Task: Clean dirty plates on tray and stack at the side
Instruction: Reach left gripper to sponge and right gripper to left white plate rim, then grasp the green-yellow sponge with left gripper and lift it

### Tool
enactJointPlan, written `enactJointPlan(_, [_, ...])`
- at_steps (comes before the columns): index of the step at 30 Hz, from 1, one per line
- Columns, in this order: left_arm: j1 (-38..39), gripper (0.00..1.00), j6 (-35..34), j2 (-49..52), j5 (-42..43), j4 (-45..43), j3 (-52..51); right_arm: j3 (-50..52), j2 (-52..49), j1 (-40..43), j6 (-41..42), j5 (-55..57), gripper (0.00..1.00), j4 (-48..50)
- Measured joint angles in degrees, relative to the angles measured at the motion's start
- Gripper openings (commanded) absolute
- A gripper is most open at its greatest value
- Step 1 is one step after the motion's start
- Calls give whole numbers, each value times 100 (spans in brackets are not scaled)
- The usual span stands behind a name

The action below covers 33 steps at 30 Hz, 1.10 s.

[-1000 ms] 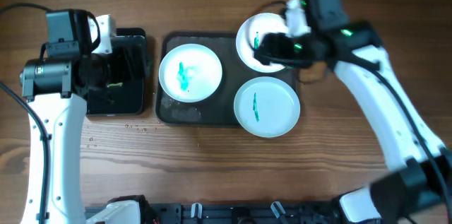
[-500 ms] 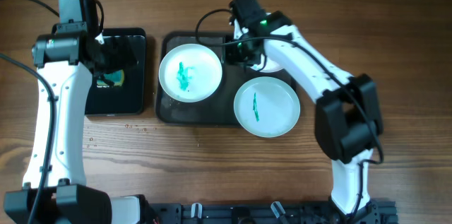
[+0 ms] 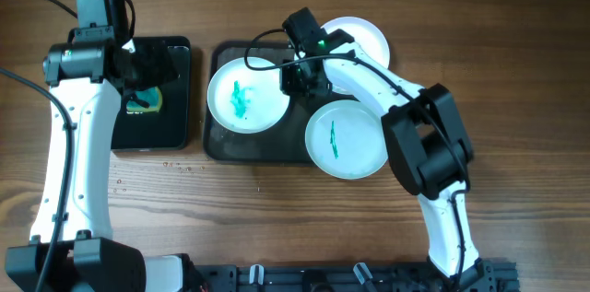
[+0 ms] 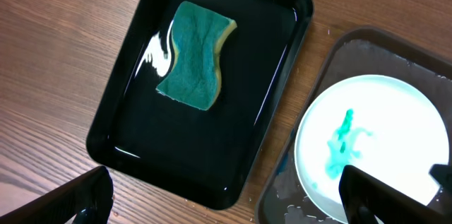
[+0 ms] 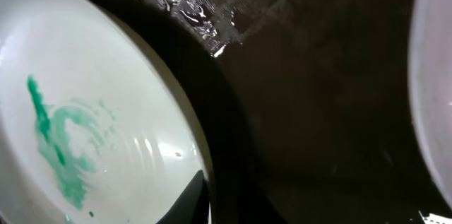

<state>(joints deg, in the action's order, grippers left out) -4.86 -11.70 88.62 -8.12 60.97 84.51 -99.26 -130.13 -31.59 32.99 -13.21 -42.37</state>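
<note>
A white plate (image 3: pixel 247 96) smeared teal lies at the left of the dark grey tray (image 3: pixel 249 146). My right gripper (image 3: pixel 297 78) is at its right rim, shut on the rim. In the right wrist view one black finger (image 5: pixel 189 199) lies on that plate (image 5: pixel 85 111) just inside the edge, and the other finger is lost in the dark. A white plate (image 3: pixel 348 138) with a teal streak overhangs the tray's front right. Another white plate (image 3: pixel 361 39) sits at the back right. My left gripper (image 4: pixel 226 206) hangs open above the table, holding nothing.
A smaller glossy black tray (image 3: pixel 180 117) stands left of the grey tray and holds a green sponge (image 4: pixel 195 54). Water drops lie on the wood in front of it. The grey tray's surface (image 5: pixel 318 75) is wet.
My right arm has swung from the back right plate to the left plate's right rim, and its jaws have closed there. The left arm shifted slightly over the black tray.
</note>
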Motion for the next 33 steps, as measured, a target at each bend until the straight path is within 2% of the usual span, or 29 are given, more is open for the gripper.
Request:
enactJointPlan(1, [0,100,0,0,0,-22,0,0,-26,0,0,0,15,7])
enactJointPlan(3, [0,100,-2,4,-2,-63,0,0,-74,-15,2,-2,4,13])
enactJointPlan(7, [-37,100,0,107,-2,-131,0,-9,-92,-20,39,-24,4,31])
enactJointPlan(10, [-160,96,7,337,-4,-195,0,-13,-92,-20,42,-24,4,26])
enactJointPlan(13, [-291,85,122,623,-13,-326,0,-13,-92,-20,42,-24,4,24])
enactJointPlan(17, [-487,75,282,1049,-20,-575,0,-13,-92,-22,39,-24,4,24])
enactJointPlan(19, [-632,65,398,1263,68,-787,0,-13,-92,-22,39,-24,4,26])
enactJointPlan(25, [-866,54,699,1856,304,-1204,0,-13,-92,-20,39,-24,4,24])
enactJointPlan(28, [-872,43,796,2197,363,-1471,0,-13,-92,-20,42,-24,4,26])
enactJointPlan(33, [-872,36,1062,2616,374,-1980,0,-13,-92,-22,42,-24,5,26])
